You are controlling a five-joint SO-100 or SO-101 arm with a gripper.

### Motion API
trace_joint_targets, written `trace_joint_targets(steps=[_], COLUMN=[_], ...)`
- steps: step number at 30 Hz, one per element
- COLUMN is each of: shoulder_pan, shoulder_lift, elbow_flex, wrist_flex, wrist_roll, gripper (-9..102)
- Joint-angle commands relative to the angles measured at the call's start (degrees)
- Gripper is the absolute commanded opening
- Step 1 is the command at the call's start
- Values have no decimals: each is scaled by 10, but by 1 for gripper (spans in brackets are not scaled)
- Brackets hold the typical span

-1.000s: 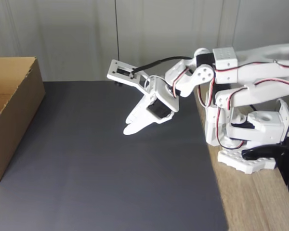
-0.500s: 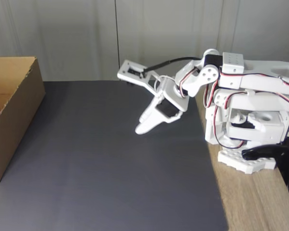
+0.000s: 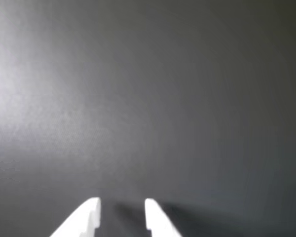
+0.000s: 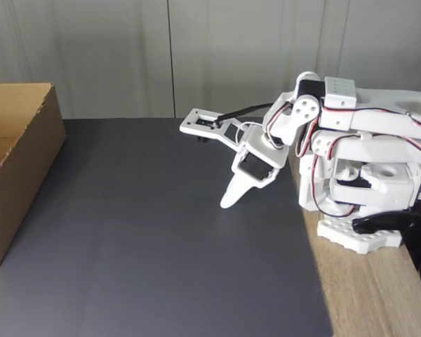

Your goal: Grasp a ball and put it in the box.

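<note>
1. The arm (image 4: 351,126) is white, with red and black wiring along its links; it is folded back over its base (image 4: 358,203) at the right of the fixed view.
2. The upper links lie roughly horizontal, stacked one above the other.
3. The wrist section bends down and to the left from the elbow joint.
4. The gripper (image 4: 228,203) points to the left, nearly level, tips low over the surface; contact cannot be confirmed.
5. In the wrist view, the gripper (image 3: 122,215) enters from the bottom edge, its two white fingers (image 3: 155,219) separated by a narrow gap with nothing between them.
</note>
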Motion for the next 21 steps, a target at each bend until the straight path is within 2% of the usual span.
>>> trace_joint_targets(steps=[1,6,16,21], shoulder_pan=[-22,-38,-70,-77], shoulder_lift=[2,2,3,3], elbow_flex=[-1,-1,-1,-1], wrist_flex=[-4,19,105,112], wrist_roll=[-8,-62,-64,-48], gripper=[8,7,0,0])
